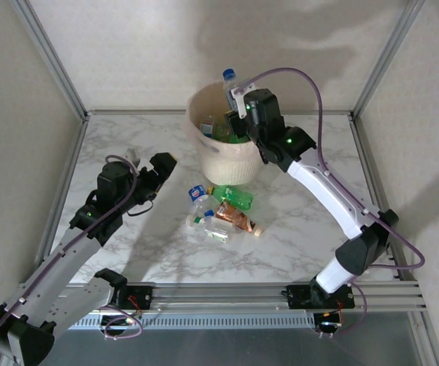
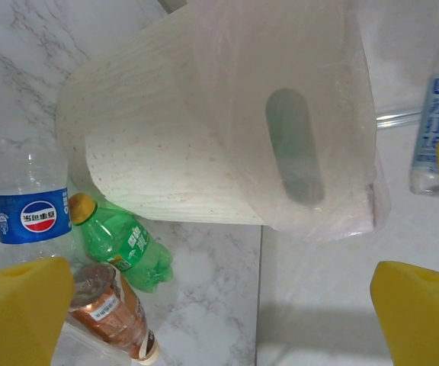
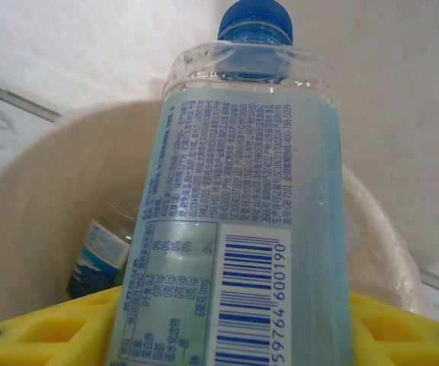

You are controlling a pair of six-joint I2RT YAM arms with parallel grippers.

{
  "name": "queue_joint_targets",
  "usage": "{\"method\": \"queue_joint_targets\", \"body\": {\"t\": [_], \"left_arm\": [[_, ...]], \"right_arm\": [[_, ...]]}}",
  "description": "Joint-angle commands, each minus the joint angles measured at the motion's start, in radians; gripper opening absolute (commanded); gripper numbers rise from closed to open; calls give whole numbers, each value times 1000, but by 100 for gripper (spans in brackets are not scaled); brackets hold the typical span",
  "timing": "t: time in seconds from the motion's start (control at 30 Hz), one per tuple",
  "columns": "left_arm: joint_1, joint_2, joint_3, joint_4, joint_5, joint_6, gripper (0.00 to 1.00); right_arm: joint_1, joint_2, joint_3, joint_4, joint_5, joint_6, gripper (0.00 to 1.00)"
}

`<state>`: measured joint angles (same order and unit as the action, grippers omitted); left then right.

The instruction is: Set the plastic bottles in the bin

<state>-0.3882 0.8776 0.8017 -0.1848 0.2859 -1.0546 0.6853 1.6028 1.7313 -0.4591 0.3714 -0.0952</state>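
The cream-white bin [image 1: 223, 164] stands at the back middle of the table, with green and clear bottles [image 1: 221, 130] inside. Above its far rim my right gripper [image 1: 239, 101] is opening around a clear bottle [image 3: 257, 213] with a pale blue label and a blue cap [image 3: 255, 19], cap-up over the opening. A Pepsi bottle [image 2: 33, 206], a green bottle [image 2: 120, 240] and a brown-orange bottle [image 2: 113, 309] lie in front of the bin beside another clear one [image 1: 208, 223]. My left gripper [image 1: 149, 166] hovers open to their left, its yellow pads [image 2: 21, 305] wide apart.
Metal frame posts [image 1: 52, 57] and white walls close in the table at left, right and back. Purple cables [image 1: 311, 84] loop off both arms. The liner bag [image 2: 334, 168] hangs loosely over the bin's side. Bare marble [image 1: 296, 229] lies right of the bottle pile.
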Motion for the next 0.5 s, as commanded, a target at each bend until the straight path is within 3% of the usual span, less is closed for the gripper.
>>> {"method": "queue_joint_targets", "body": {"t": [0.0,0.07,0.13,0.47], "left_arm": [[8,-20,-21,0,-25,-7,100],[8,-22,-38,10,-24,-11,99],[8,-19,-51,13,-24,-12,100],[8,-3,-103,-9,-65,-39,97]], "right_arm": [[-42,14,-20,33,66,-23,68],[-52,21,-35,37,92,-17,82],[-55,30,-33,31,138,-8,88],[0,-67,-21,-25,87,97,89]]}}
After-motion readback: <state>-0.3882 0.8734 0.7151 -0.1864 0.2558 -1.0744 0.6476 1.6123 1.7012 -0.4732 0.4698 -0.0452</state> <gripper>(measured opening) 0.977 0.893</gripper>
